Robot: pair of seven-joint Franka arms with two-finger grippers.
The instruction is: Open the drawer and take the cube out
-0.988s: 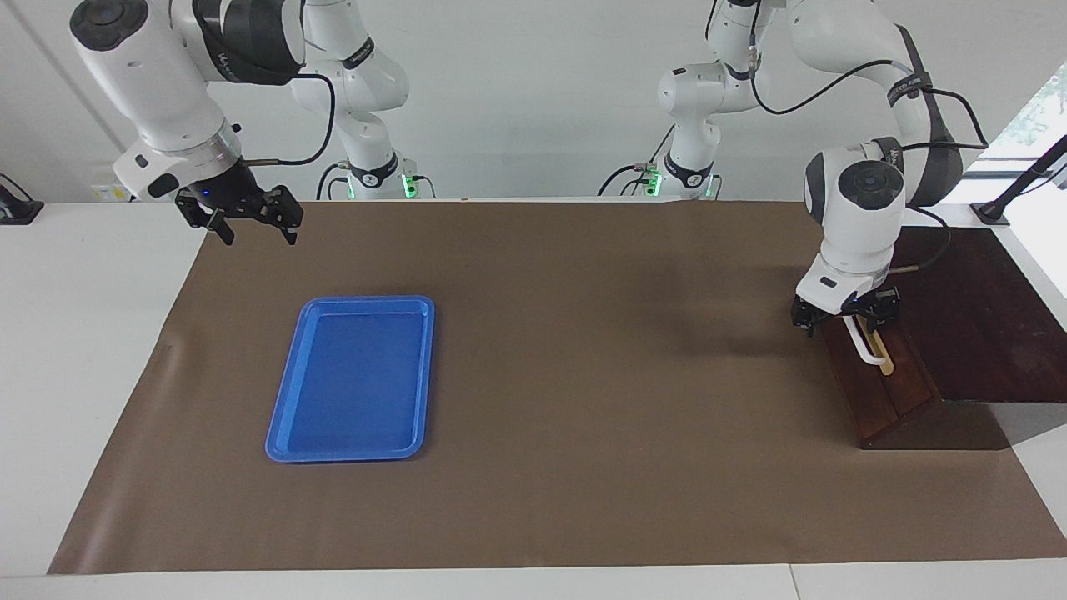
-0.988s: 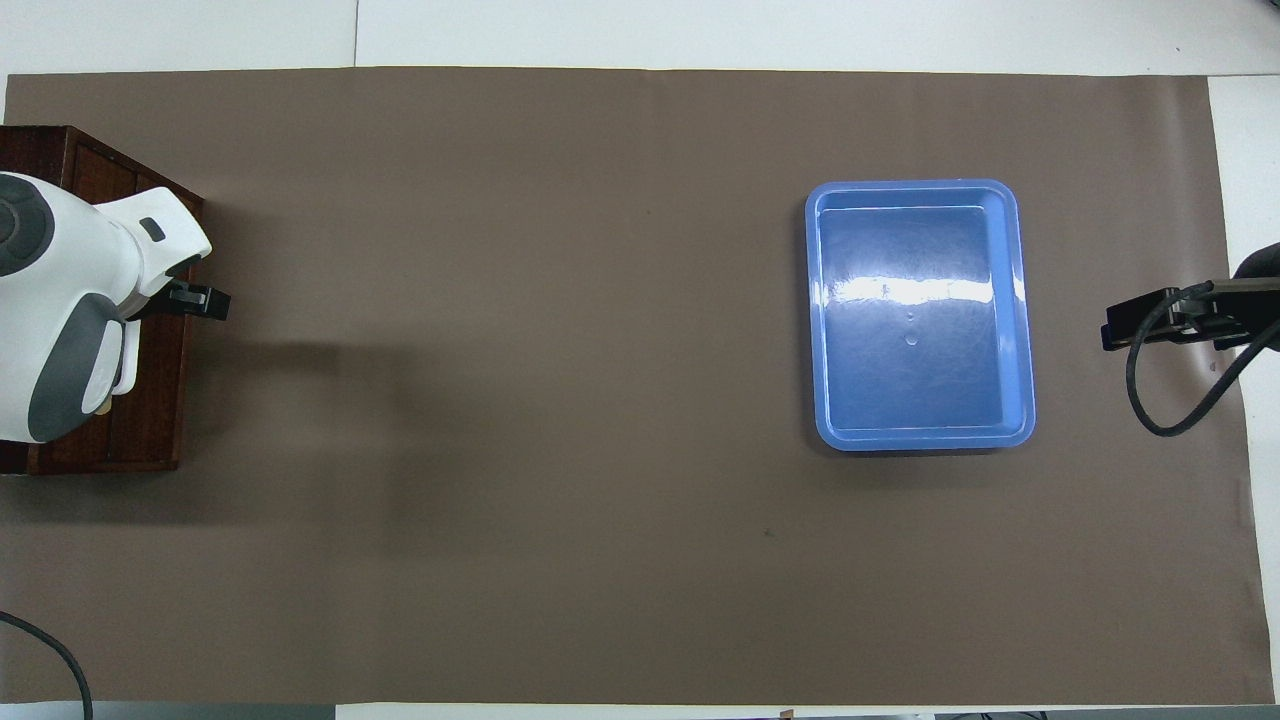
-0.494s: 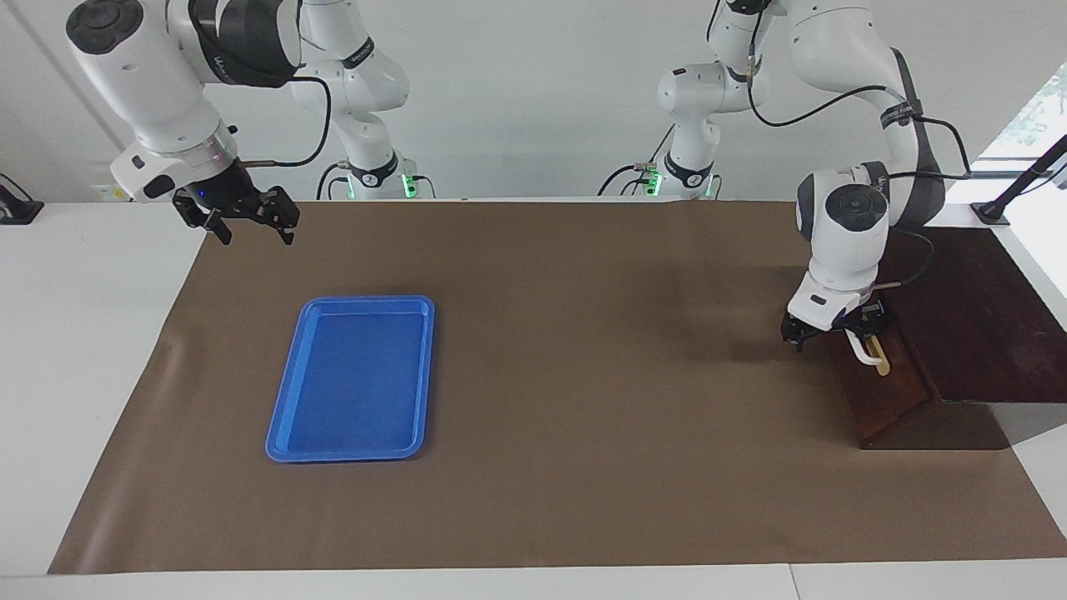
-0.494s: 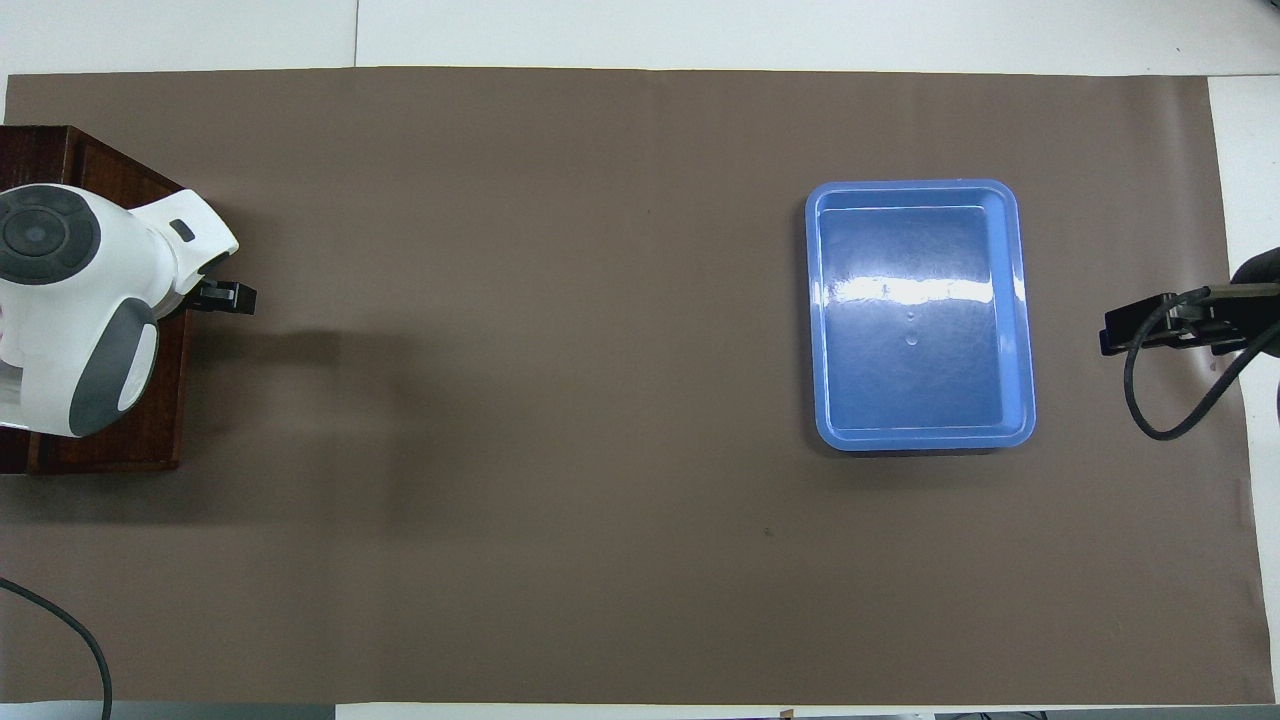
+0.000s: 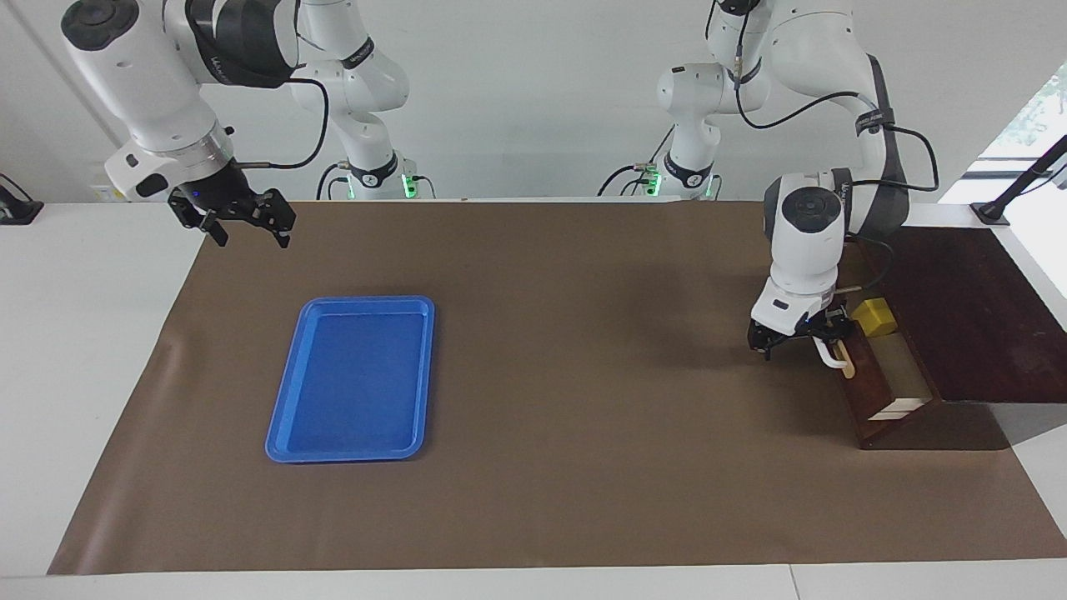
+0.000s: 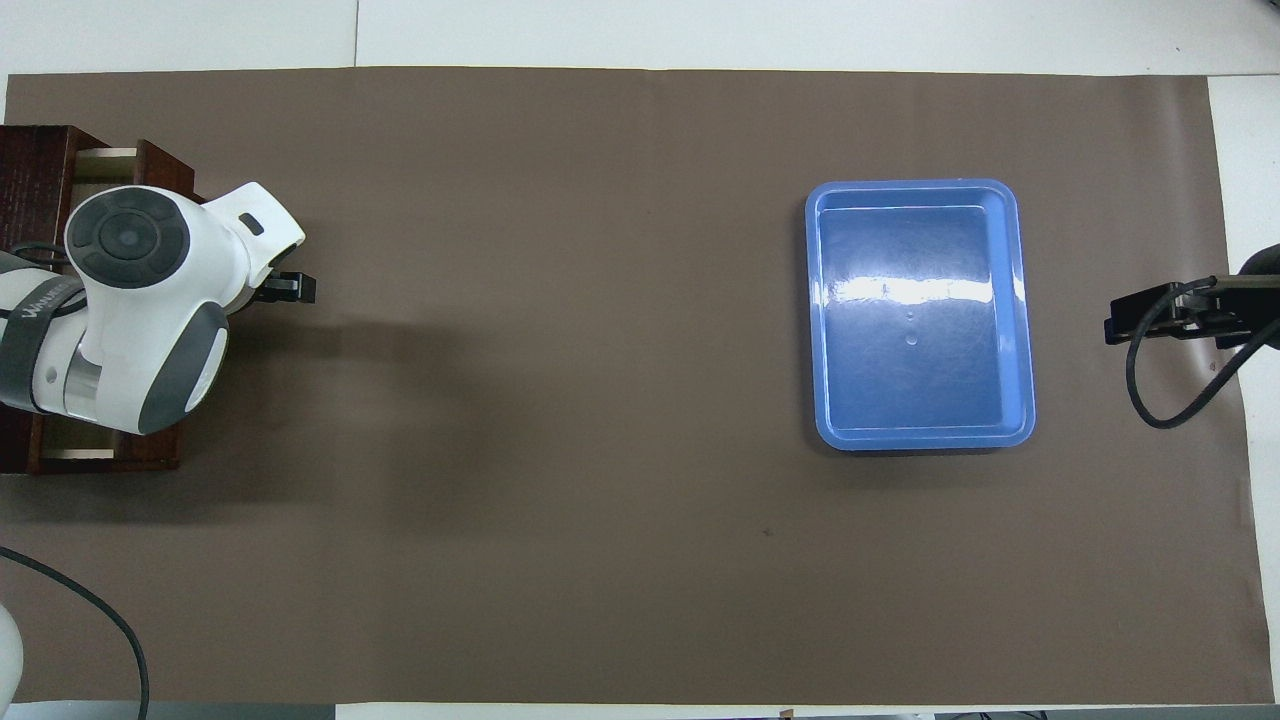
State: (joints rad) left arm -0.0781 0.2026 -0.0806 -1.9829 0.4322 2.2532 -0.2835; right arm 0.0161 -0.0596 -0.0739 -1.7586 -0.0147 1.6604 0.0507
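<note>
We see the drawer (image 5: 888, 379) standing partly out of its dark wooden box (image 5: 975, 308) at the left arm's end of the tabletop (image 5: 583, 400), pale interior showing. The yellow cube (image 5: 873, 317) sits inside it, at the end nearer the robots. Our left gripper (image 5: 800, 340) is at the white bar handle (image 5: 829, 354), fingers spread wide about it; whether they touch the bar we cannot tell. Our right gripper (image 5: 242, 225) waits with fingers apart over the tabletop's edge at the right arm's end, the blue tray (image 5: 354, 379) lying beside it, toward the middle. We judge the cube light, rigid and smooth-faced; two opposite flat sides, taken from above, look best.
</note>
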